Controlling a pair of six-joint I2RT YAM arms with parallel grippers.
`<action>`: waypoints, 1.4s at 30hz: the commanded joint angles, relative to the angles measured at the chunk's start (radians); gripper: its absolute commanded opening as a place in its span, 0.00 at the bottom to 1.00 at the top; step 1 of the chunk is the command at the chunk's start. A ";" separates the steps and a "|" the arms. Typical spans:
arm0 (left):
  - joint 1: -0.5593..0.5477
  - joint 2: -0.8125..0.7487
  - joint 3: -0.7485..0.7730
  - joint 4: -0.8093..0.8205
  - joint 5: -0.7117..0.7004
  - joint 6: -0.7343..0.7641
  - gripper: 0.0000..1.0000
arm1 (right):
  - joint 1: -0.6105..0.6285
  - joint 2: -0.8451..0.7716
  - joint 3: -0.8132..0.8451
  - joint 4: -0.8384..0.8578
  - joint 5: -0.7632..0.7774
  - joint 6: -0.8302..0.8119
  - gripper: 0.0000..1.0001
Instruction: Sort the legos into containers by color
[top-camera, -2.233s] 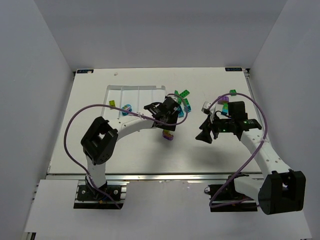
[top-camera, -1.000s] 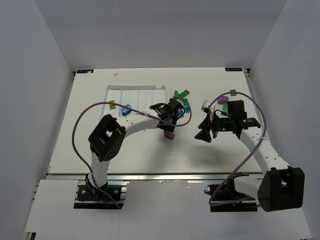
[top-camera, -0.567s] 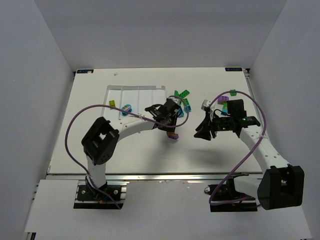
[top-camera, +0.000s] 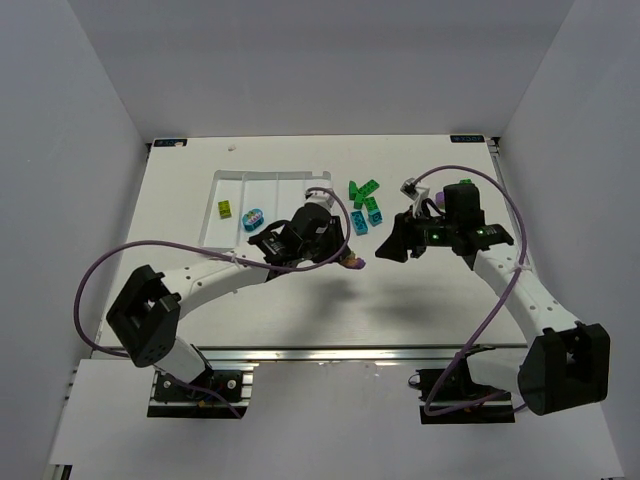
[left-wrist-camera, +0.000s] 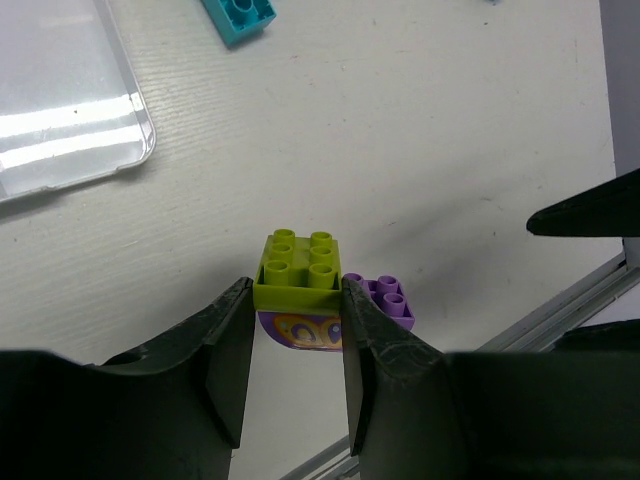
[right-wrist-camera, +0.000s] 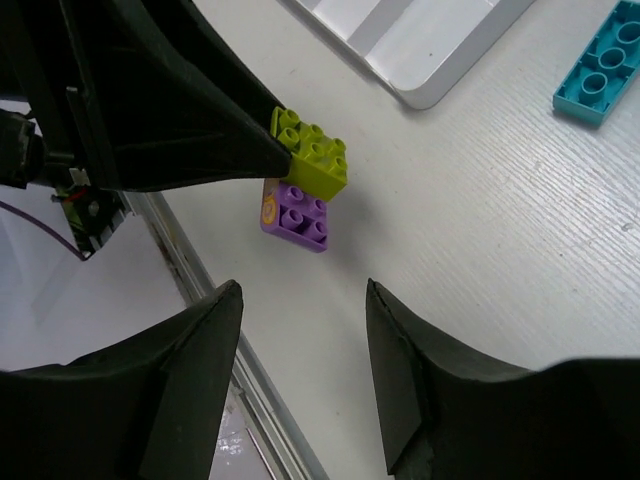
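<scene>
Yellow-green above, purple below: gripped as one stacked pair by the left end effector (left-wrist-camera: 295, 290), closed narrowly on the yellow-green brick (left-wrist-camera: 298, 268), the purple brick (left-wrist-camera: 381, 298) clinging underneath. Hard to tell whether raised or resting on the tabletop (left-wrist-camera: 420, 120). Positioned just off the near right corner of the tray (top-camera: 290, 195), outside every compartment. Facing it from close by, the right end effector (right-wrist-camera: 300, 300), spread wide and holding nothing.

Sorted so far, going by the overhead view: only two pieces inside the tray. Namely a small yellow-green brick (top-camera: 227, 209) in the leftmost compartment and a teal-blue piece (top-camera: 254, 218) apparently in the next one along. Nothing visible in the remaining two compartments. Left out on the tabletop just right of the tray: a cluster of green and teal bricks (top-camera: 364, 200), lying loose.

Reads as an early stage, with most of the sorting ahead. Likely calls first for splitting the stacked pair, mixed colours being unfit for one compartment. Then for carrying yellow-green to the leftmost compartment, purple to a bare one, and the loose cluster across piece by piece.
</scene>
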 joint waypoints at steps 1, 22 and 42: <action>-0.005 -0.057 -0.032 0.051 -0.024 -0.036 0.00 | 0.034 0.008 0.047 0.046 0.120 0.144 0.59; -0.006 -0.085 -0.048 0.083 -0.038 -0.044 0.00 | 0.215 0.138 0.073 0.148 0.179 0.318 0.62; -0.005 -0.123 -0.063 0.152 -0.069 -0.038 0.00 | 0.219 0.210 0.081 0.176 0.098 0.388 0.13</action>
